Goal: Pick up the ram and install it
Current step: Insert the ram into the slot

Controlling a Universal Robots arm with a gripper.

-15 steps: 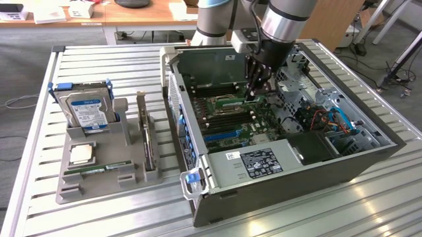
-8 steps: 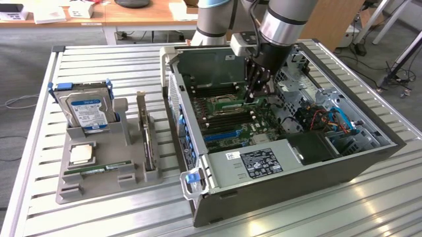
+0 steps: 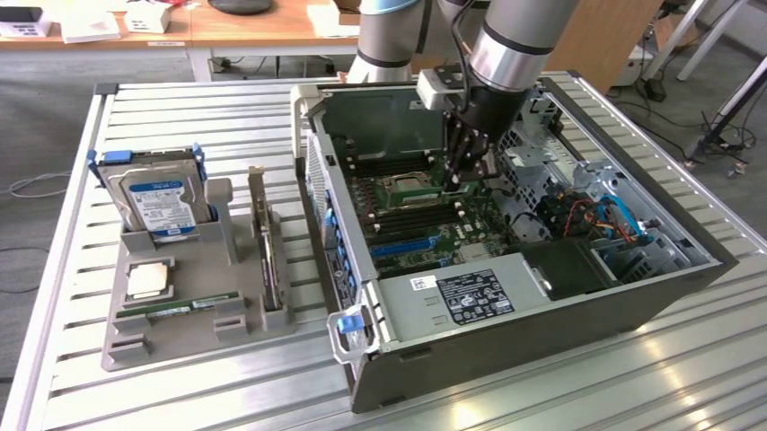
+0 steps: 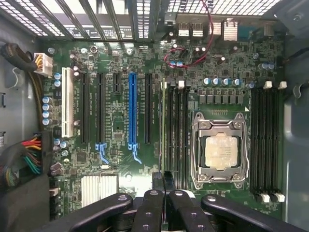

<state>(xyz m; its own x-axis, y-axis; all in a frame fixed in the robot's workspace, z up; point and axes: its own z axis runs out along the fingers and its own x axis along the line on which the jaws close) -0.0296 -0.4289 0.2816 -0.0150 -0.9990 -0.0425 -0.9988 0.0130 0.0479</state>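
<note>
Two things sit on my ribbed metal worktop (image 3: 599,395): a grey moulded tray (image 3: 180,339) carrying a blue-labelled hard drive (image 3: 156,202) and a flat green stick (image 3: 180,308), and the open steel case (image 3: 504,350). Inside it, my gripper (image 3: 457,183) hangs over the glossy green motherboard (image 4: 116,121), jaws drawn together on the ram (image 4: 162,125), a thin board seen edge-on along the black slots beside the square metal processor socket (image 4: 219,150). Beyond, I see grey floor (image 3: 48,126) and a pale wooden desk (image 3: 251,27).

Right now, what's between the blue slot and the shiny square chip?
In the wrist view, one black slot and a row of black memory slots lie between the blue slot and the chip.
</note>
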